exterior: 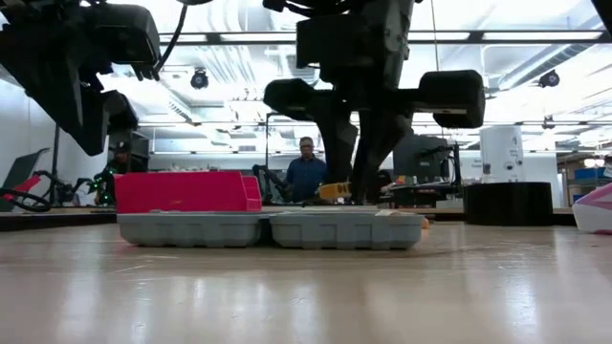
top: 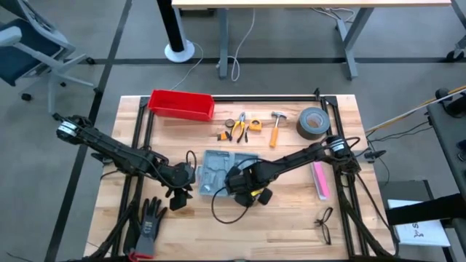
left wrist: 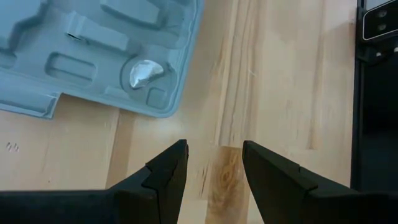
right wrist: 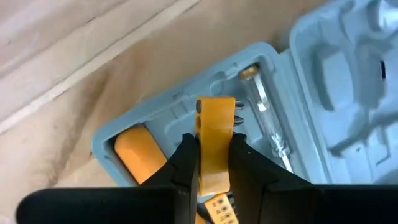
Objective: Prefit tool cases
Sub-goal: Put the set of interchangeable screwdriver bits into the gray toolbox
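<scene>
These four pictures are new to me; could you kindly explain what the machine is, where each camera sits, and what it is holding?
It is a robot with two dark arms at a wooden table. One camera looks straight down, one sits at table-top height, and one rides on each wrist. An open grey-blue tool case lies flat in the middle. Behind it are a red bin, small hand tools, a hammer and a tape roll; a glove lies at the front. The right claw is shut on a yellow tool over the case. The left claw hangs open and empty beside the case.
</scene>
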Robot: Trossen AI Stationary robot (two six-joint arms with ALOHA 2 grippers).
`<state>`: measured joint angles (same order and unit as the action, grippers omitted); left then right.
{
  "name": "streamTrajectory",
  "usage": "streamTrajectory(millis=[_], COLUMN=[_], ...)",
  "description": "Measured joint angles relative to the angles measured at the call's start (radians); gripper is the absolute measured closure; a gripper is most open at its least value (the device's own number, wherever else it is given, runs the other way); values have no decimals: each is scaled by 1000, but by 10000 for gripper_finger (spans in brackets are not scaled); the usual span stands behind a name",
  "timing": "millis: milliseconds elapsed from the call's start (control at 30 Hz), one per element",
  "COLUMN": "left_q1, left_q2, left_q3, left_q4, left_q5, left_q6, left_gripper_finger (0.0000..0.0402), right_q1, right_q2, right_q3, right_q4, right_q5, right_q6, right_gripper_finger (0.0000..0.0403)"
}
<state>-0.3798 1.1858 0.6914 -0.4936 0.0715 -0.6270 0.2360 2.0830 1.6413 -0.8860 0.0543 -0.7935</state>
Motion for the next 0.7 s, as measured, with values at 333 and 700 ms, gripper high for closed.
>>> streamTrajectory(millis=[333, 700], left_q1=[0, 0], left_q2=[1, 1], left_q3=[0, 0], left_q4=[43, 72], left_q5=[-31, -39], left_q6=[-12, -91], left_gripper_finger=[239, 239], right_q1=[8, 7], right_q2=[0, 30], right_q3=[-6, -13], right_q4=[8, 24], right_q5=[-1, -1], right_q6=[-255, -483], right_gripper_finger=[353, 354])
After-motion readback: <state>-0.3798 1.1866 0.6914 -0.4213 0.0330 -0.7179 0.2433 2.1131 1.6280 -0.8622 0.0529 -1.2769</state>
